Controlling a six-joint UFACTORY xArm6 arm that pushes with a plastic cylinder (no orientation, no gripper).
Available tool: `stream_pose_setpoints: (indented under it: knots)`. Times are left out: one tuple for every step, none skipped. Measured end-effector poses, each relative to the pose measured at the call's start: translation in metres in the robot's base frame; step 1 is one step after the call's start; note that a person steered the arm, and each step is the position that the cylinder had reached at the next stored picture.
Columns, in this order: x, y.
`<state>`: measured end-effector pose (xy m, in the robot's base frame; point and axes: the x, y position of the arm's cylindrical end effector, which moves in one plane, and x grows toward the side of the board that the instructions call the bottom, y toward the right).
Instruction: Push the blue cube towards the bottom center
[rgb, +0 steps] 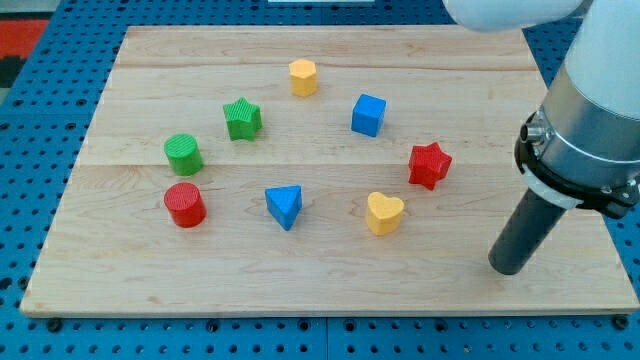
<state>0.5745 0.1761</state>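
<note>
The blue cube (368, 114) sits on the wooden board (330, 280) in the upper middle, a little right of centre. My tip (509, 268) rests on the board at the lower right, well below and to the right of the blue cube, with the red star (429, 165) and yellow heart (384, 212) lying between them. The rod rises from the tip up to the arm's grey body at the view's right edge.
A yellow hexagonal block (303, 76) is at the top. A green star (242, 118) and green cylinder (184, 153) are at the left. A red cylinder (185, 204) and blue triangle (285, 206) lie lower. Blue pegboard surrounds the board.
</note>
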Motion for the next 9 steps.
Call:
stream_pose_setpoints:
  knots:
    - [0.0, -0.012]
    - [0.0, -0.016]
    - [0.0, -0.023]
    - [-0.008, -0.043]
    - [-0.048, -0.043]
    - [-0.054, -0.049]
    - [-0.025, -0.065]
    - [-0.022, -0.102]
    - [-0.03, -0.122]
